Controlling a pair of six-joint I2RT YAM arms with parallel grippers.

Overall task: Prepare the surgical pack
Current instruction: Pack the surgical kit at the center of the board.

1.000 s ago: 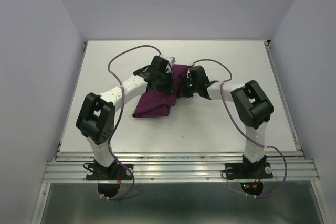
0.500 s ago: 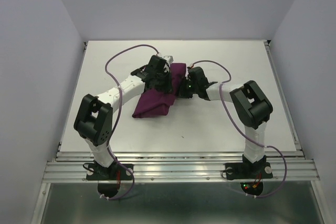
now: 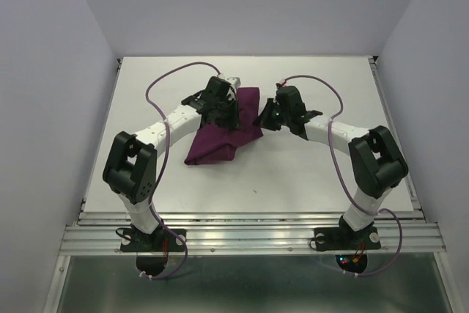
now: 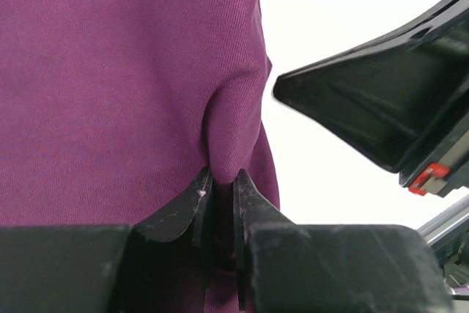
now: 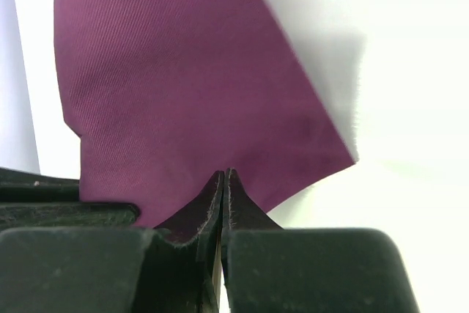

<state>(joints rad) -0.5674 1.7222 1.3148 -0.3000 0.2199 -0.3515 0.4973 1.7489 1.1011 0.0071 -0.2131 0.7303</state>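
The dark-purple cloth (image 3: 220, 137) lies folded and bunched at the table's middle. My left gripper (image 3: 224, 110) is over its far part, shut on a pinched fold of the cloth (image 4: 233, 130). My right gripper (image 3: 264, 118) is just off the cloth's right edge. Its jaws are shut with nothing between them, and the cloth's corner (image 5: 198, 86) lies just beyond its tips (image 5: 226, 174). A bit of my right gripper's black body shows beyond my left gripper. Scissors, tweezers, gauze and packets are out of view.
The white table (image 3: 337, 93) is walled on the left, back and right, with a metal rail along its near edge (image 3: 249, 234). Purple cables loop over both arms. The right arm's black gripper body (image 4: 381, 100) is close to the right of my left gripper.
My right gripper has drawn back to the right, off the cloth, and its arm has swung outward. My left gripper stays shut on the cloth in the same place.
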